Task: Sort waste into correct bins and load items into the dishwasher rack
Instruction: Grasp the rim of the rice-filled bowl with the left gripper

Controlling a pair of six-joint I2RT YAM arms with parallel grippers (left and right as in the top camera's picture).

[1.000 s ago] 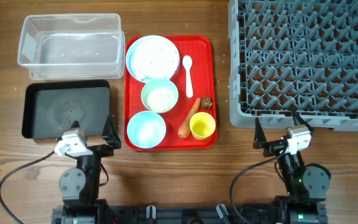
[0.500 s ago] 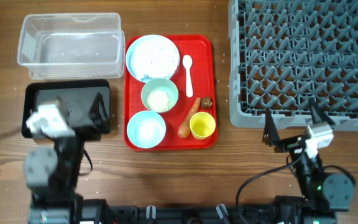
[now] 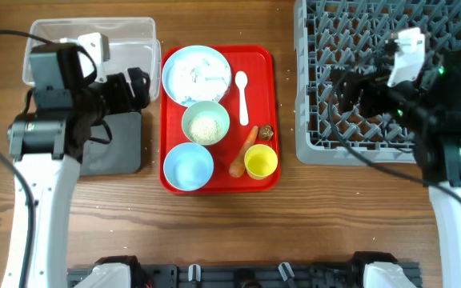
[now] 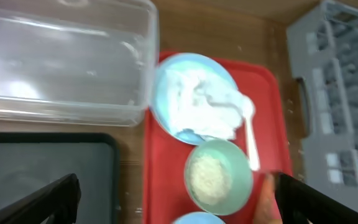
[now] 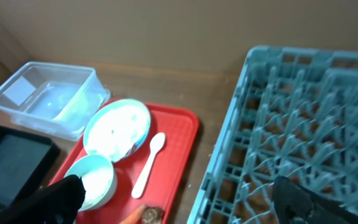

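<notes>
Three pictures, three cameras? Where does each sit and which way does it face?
Overhead: fixed above the table, facing straight down on red tray, rack, left arm and right arm.
Left wrist: on the left arm, facing down at clear tub and plate; own fingertips at bottom corners.
Right wrist: on the right arm, facing across rack toward tray; own fingertips at bottom corners.
Both wrist views share plate and spoon.

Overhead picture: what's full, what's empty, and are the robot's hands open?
clear tub: empty
black tray: empty where visible
plate: holds crumpled paper
green bowl: holds rice
blue bowl: looks empty
yellow cup: upright
rack: no dishes seen
left gripper: jaws open
right gripper: jaws open
</notes>
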